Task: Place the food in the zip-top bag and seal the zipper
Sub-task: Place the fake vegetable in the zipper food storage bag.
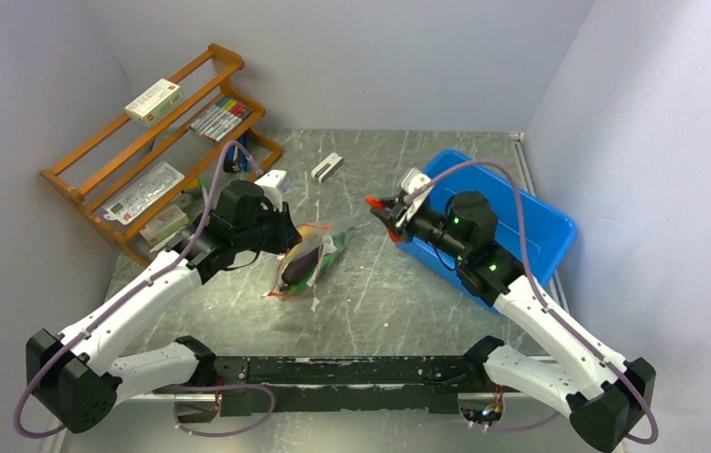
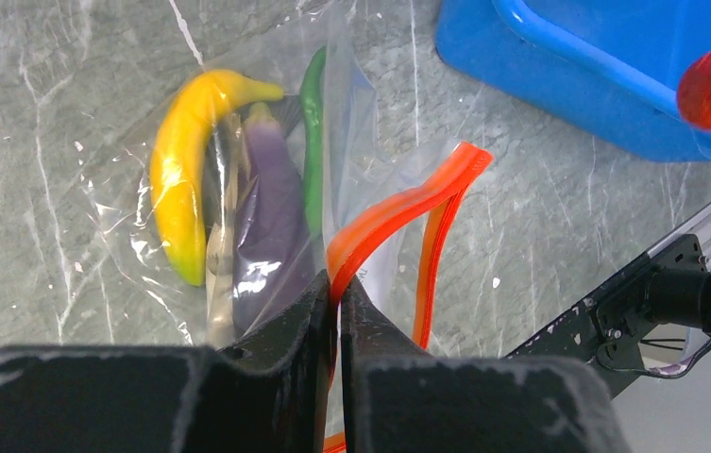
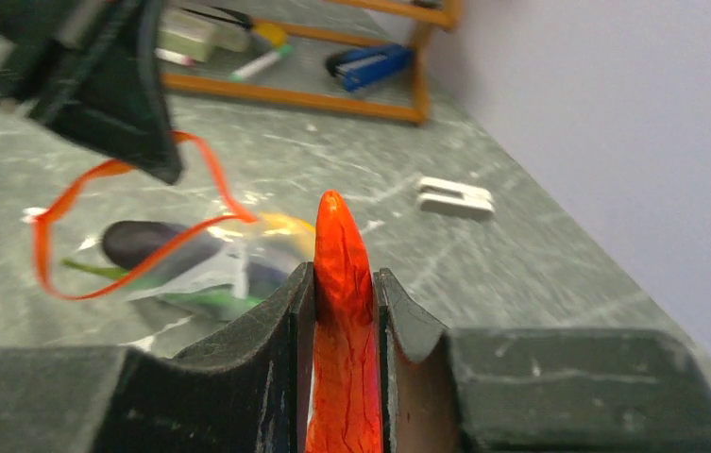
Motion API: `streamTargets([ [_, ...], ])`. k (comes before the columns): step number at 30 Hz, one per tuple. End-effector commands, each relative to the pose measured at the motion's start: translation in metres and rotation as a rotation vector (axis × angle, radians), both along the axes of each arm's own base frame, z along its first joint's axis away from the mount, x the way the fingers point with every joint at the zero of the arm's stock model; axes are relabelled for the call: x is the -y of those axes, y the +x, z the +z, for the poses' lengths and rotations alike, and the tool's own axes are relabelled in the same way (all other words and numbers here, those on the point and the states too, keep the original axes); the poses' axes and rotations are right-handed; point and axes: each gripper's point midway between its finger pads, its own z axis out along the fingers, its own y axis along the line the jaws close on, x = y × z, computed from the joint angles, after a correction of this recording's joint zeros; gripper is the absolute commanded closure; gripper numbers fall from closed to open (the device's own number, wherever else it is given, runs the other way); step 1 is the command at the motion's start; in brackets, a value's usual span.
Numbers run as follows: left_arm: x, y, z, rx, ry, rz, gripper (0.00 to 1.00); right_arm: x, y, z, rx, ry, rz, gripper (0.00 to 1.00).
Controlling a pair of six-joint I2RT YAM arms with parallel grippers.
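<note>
The clear zip-top bag [image 1: 306,262] lies on the table left of centre. In the left wrist view the bag [image 2: 106,189] holds the yellow banana [image 2: 181,179], the purple eggplant [image 2: 271,222], the green pod [image 2: 312,142] and a pale grey piece [image 2: 222,274] between banana and eggplant. My left gripper [image 2: 337,286] is shut on the red-orange zipper strip [image 2: 408,203] and holds the mouth up as an open loop [image 3: 77,247]. My right gripper [image 3: 344,283] is shut on the red-orange chili [image 3: 340,274], held above the table to the right of the bag, tip [image 1: 375,203] pointing to the back.
The blue bin [image 1: 521,222] stands at the right, just behind my right gripper [image 1: 391,217]. A wooden rack [image 1: 143,151] with markers and boxes stands at the back left. A small white object [image 1: 327,167] lies at the back centre.
</note>
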Motion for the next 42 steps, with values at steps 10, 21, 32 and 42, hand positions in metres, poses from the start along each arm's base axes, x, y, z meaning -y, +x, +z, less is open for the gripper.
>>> streamTargets([
  [10, 0.006, 0.007, 0.025, 0.060, -0.078, 0.008, 0.93, -0.079, -0.106, 0.022, 0.390, 0.032, 0.646, 0.95],
  [21, 0.010, 0.006, 0.027, 0.056, -0.080, -0.015, 0.93, -0.125, -0.131, 0.006, 0.471, -0.023, 0.823, 0.93],
  [32, 0.009, 0.004, 0.028, 0.067, -0.098, -0.007, 0.93, -0.168, -0.144, -0.012, 0.526, -0.062, 0.949, 0.90],
  [42, 0.006, 0.001, 0.023, 0.052, -0.086, -0.001, 0.93, -0.195, -0.120, -0.058, 0.585, -0.194, 0.949, 0.87],
])
